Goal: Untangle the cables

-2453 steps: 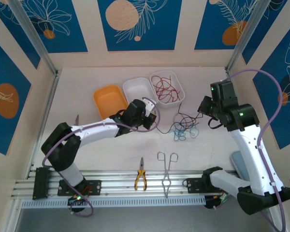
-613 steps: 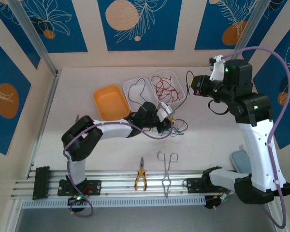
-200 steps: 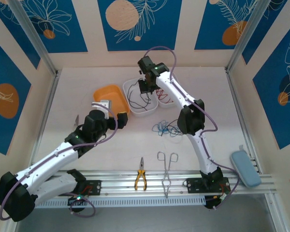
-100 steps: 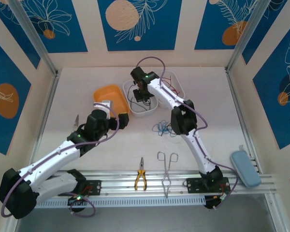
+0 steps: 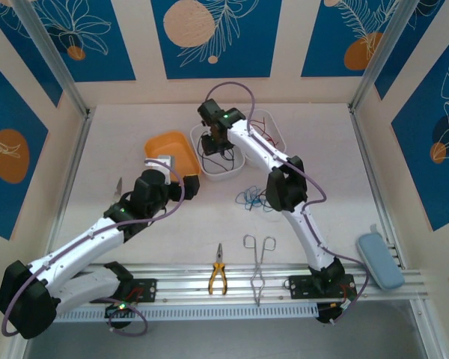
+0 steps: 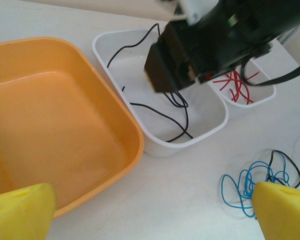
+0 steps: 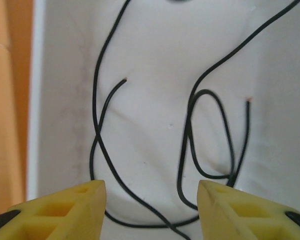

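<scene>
Black cables (image 7: 189, 130) lie loose on the floor of the middle white tray (image 7: 150, 60). My right gripper (image 7: 152, 205) hovers just above them, open, with nothing between its yellow fingers. From above, the right gripper (image 5: 213, 143) is over that white tray (image 5: 226, 173). Red cables (image 5: 265, 137) sit in the other white tray beside it. A blue tangle of cables (image 5: 251, 198) with a black strand in it lies on the table. My left gripper (image 5: 189, 188) is open, well above the table near the orange tray (image 5: 168, 148), and its wrist view shows the blue cables (image 6: 245, 182) at right.
Yellow-handled pliers (image 5: 218, 278) and metal forceps (image 5: 260, 262) lie near the front rail. A grey-blue case (image 5: 378, 259) rests at the right front. The orange tray (image 6: 65, 125) holds nothing. The enclosure walls stand close on all sides.
The right gripper has gone from shut to open over the middle white tray, and the black cable now lies loose in it. The left arm has moved up and to the left, and its gripper has opened.
</scene>
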